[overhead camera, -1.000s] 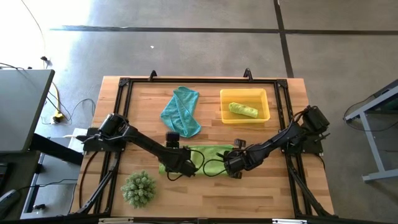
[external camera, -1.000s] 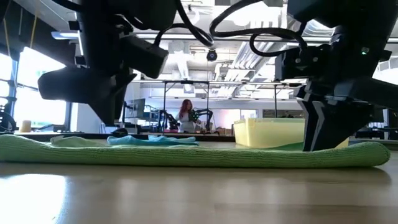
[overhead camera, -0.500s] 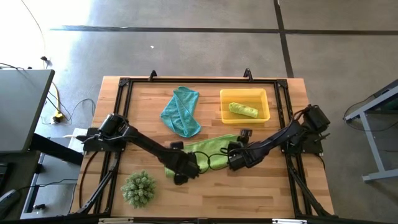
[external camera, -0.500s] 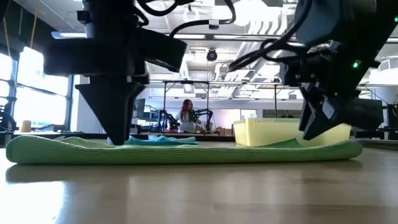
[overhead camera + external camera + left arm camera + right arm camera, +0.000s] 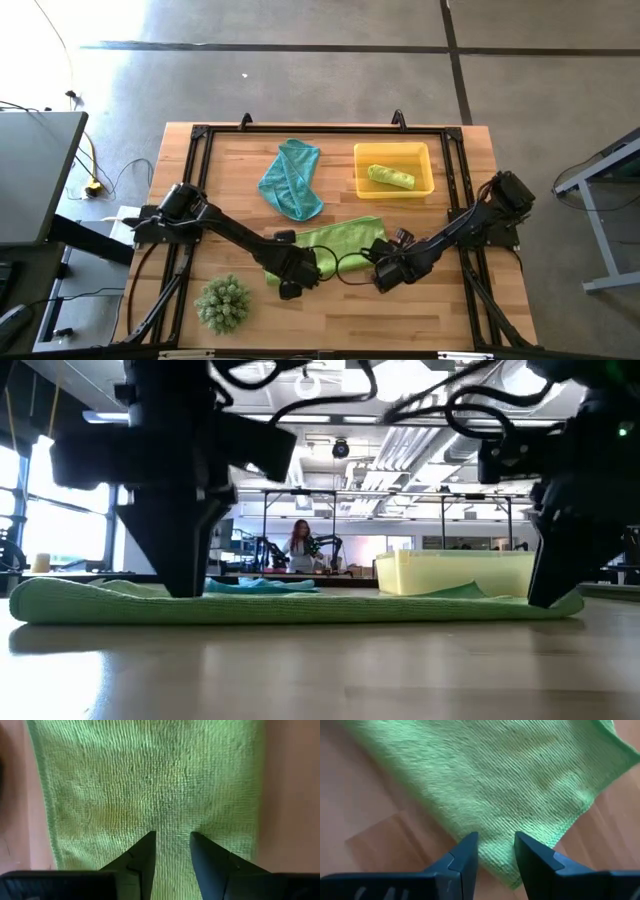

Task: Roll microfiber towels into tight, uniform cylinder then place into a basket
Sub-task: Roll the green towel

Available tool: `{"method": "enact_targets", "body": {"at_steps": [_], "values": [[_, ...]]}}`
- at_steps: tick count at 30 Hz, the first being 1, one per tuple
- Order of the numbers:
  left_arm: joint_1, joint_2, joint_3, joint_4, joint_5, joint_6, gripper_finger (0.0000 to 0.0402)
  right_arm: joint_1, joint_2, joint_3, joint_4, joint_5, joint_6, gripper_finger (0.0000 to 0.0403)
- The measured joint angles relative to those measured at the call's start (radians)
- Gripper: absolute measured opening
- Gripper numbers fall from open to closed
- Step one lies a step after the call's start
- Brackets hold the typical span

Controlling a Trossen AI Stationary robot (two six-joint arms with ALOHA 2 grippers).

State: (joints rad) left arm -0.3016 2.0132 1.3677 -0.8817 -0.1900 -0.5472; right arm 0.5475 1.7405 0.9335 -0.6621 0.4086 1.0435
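A lime-green towel (image 5: 335, 243) lies flat and slanted on the table's near middle; it also shows in the low view (image 5: 300, 605). My left gripper (image 5: 291, 281) points down over its near-left part (image 5: 172, 837), fingers slightly apart. My right gripper (image 5: 388, 277) points down over its near-right edge (image 5: 495, 845), fingers slightly apart. A teal towel (image 5: 292, 180) lies crumpled at the far middle. The yellow basket (image 5: 425, 187) at the far right holds a rolled lime-green towel (image 5: 390, 177). My left gripper stands with both parted fingertips (image 5: 147, 840) down on the flat towel's near-left part (image 5: 172, 827), from above; nothing is pinched between them. My right gripper stands with parted fingertips (image 5: 470, 842) down on the towel's near edge (image 5: 495, 855), close to its right corner, from above.
A spiky green ball plant (image 5: 222, 303) sits at the near left, close to my left arm. A black frame (image 5: 200, 135) runs around the tabletop. Bare wood (image 5: 340, 310) lies between the towel and the near edge. A person shows far off in the room (image 5: 298, 545).
The lime towel's right part has swung toward the far edge, so it now lies slanted, while its left end has stayed. My left gripper has come down onto it, a little nearer. My right gripper has turned a little but hardly shifted, and is over the towel's right end.
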Motion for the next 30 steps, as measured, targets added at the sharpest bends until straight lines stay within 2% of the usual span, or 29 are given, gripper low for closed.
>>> {"method": "enact_targets", "body": {"at_steps": [7,13,16,20,25,28,30], "values": [[-0.014,-0.01,-0.087,0.177,0.018,-0.042,0.011,0.011,0.064,0.005,-0.004,0.072,0.027,0.0121],[-0.049,-0.004,-0.091,0.337,0.029,-0.082,0.011,-0.006,0.074,-0.001,-0.017,0.21,-0.122,0.0121],[-0.063,0.004,-0.095,0.491,0.079,-0.029,0.011,-0.026,0.074,-0.001,-0.013,0.272,-0.217,0.0121],[-0.07,0.004,-0.083,0.651,0.131,0.101,0.011,-0.057,0.071,-0.001,-0.011,0.276,-0.233,0.0121],[-0.063,0.004,0.008,0.535,0.093,0.223,0.011,-0.073,0.071,0.037,-0.028,0.238,-0.135,0.0121],[-0.058,0.004,0.071,0.383,0.075,0.228,0.011,-0.061,0.071,0.07,-0.014,0.228,-0.047,0.0121],[-0.057,0.003,0.104,0.279,0.073,0.229,0.011,-0.055,0.07,0.08,0.054,0.229,0.006,0.0121]]}}
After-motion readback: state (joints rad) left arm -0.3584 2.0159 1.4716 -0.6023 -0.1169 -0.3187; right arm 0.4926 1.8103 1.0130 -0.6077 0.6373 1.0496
